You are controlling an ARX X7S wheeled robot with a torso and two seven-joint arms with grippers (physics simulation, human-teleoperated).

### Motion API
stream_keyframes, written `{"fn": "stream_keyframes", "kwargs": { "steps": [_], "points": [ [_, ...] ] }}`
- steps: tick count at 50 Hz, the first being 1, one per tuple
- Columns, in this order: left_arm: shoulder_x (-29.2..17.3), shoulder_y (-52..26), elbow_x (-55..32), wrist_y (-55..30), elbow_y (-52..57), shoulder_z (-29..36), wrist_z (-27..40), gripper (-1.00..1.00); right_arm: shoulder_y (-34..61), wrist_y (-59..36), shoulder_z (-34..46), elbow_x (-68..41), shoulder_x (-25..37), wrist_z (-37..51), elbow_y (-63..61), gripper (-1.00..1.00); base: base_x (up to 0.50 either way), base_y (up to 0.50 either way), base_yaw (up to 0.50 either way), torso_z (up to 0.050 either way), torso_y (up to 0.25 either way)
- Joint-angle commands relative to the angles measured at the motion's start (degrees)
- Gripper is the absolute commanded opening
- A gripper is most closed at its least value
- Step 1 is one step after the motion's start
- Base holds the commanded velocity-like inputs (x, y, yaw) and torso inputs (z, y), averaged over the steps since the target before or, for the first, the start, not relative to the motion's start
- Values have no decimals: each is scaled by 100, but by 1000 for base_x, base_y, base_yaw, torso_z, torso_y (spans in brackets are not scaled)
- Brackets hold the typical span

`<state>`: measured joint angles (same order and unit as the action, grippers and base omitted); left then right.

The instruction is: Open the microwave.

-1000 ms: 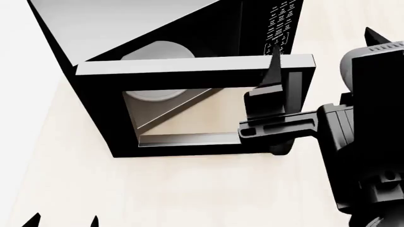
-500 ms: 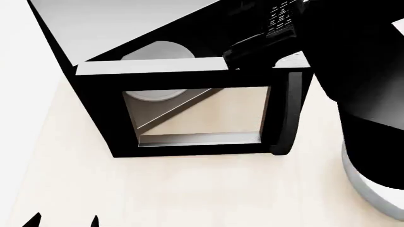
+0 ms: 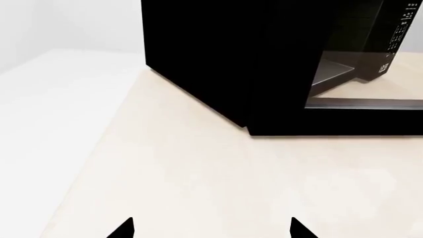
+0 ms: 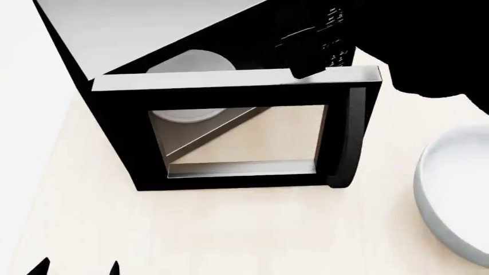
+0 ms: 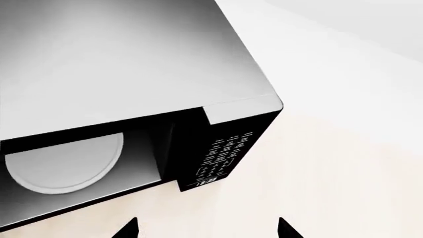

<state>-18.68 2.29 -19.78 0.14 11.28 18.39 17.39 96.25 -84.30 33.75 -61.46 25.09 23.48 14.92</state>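
- the big black box microwave with grey metallic top [image 4: 153, 34] sits at the upper centre of the head view, and its windowed door [image 4: 237, 137] is swung partly open.
- the right gripper [image 5: 206, 229] has left the door handle and is now above the microwave, with its tips apart and holding nothing.
- the left gripper [image 3: 211, 230] waits low, also with tips apart.
- the opening looks unfinished.

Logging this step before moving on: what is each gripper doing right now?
Left gripper: open, holding nothing, low over the table beside the microwave.
Right gripper: open, holding nothing, above the microwave's open front.
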Motion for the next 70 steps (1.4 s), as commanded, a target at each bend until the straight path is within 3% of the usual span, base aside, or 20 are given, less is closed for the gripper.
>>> {"fn": "stream_keyframes", "kwargs": {
  "steps": [1, 23, 43, 59, 70],
  "points": [
    [-1, -23, -56, 10, -63, 36, -35, 100, 248, 142, 391, 163, -269, -433, 934, 100, 0, 0, 0, 0, 0],
    [-42, -10, -116, 3, -6, 50, -14, 100, 310, 688, 914, 551, -577, -1000, 1946, 100, 0, 0, 0, 0, 0],
    [-73, 2, -128, 18, 16, 76, 14, 100, 185, 455, 1012, 396, -560, -1076, 2001, 100, 0, 0, 0, 0, 0],
    [-94, 15, -133, 29, 42, 111, 30, 100, 483, -483, 821, -249, -425, -519, 1587, 100, 0, 0, 0, 0, -1],
    [-127, 35, -176, 31, 94, 104, 39, 100, 883, -522, 1390, -1256, -271, 27, 1605, 100, 0, 0, 0, 0, 0]
  ]
}}
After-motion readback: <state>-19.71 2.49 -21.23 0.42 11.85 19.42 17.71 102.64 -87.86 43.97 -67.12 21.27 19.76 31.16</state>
